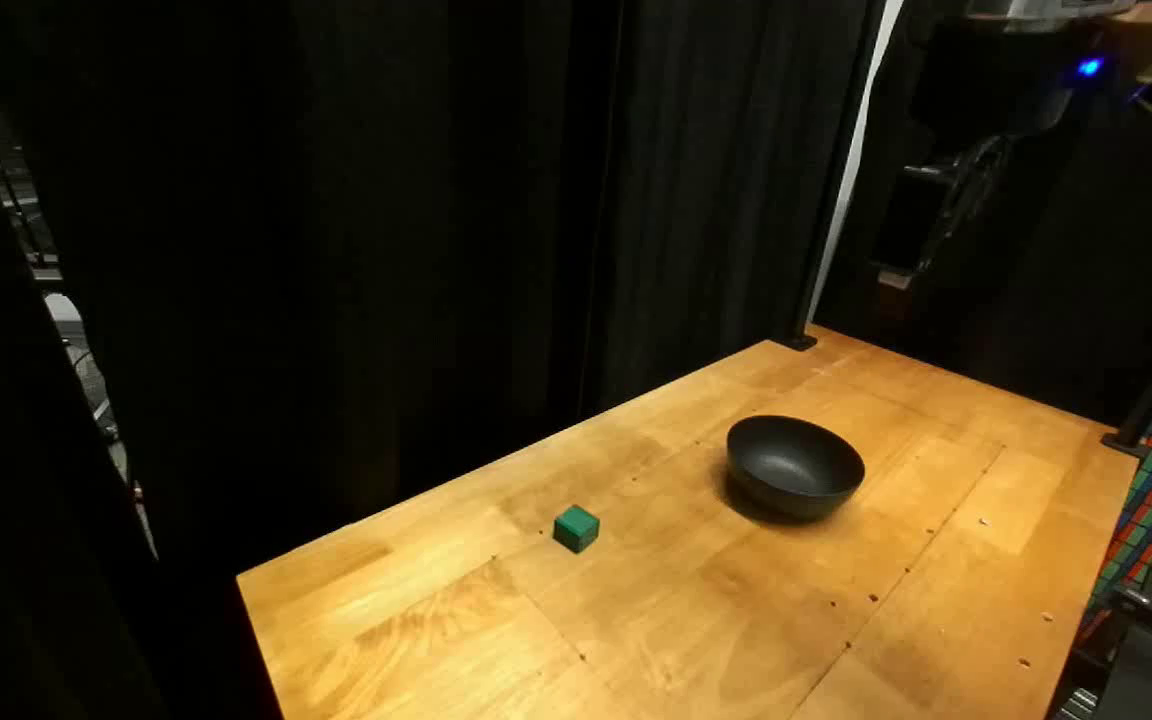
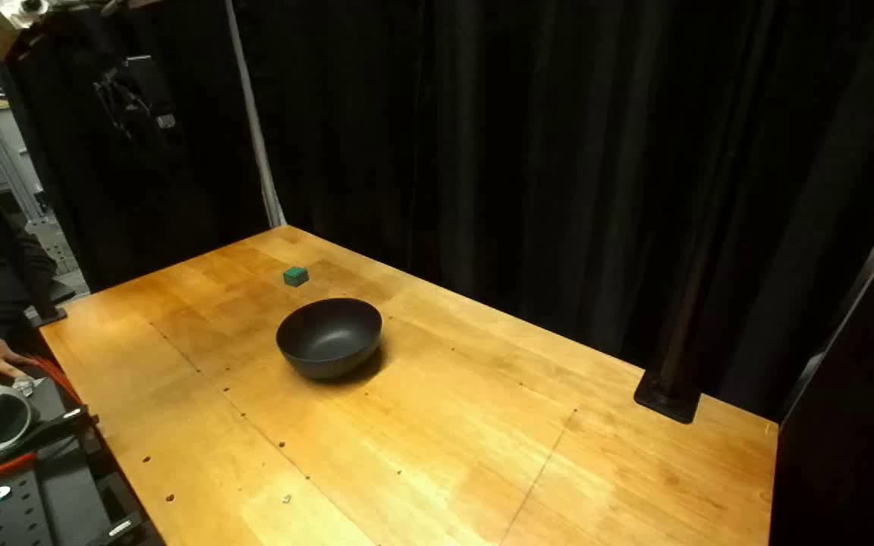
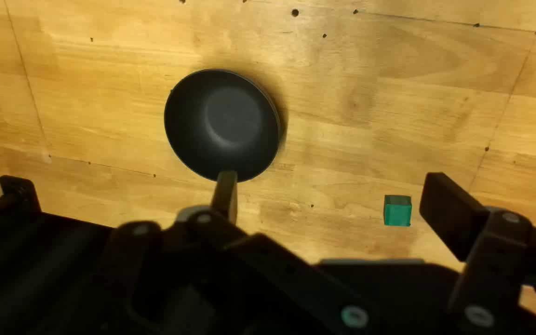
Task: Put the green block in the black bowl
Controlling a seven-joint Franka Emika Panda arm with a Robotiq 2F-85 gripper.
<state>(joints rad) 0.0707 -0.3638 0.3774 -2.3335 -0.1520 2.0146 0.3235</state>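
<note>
The green block (image 1: 576, 530) sits near the long edge of the table (image 1: 696, 620) by the curtain (image 1: 386, 250), apart from the bowl (image 3: 224, 123), likely so the raised gripper (image 3: 335, 195), fingers (image 3: 454, 216) spread wide and holding nothing, can straddle it.

In the wrist view the two-finger gripper (image 3: 331, 193) has its fingers spread wide over a wooden tabletop (image 3: 333, 116). The small green cube (image 3: 397, 211) shows between the fingertips, nearer the one at the view's right. The round black bowl (image 3: 224, 123) sits beyond the left-hand fingertip, which covers a bit of its rim.
</note>
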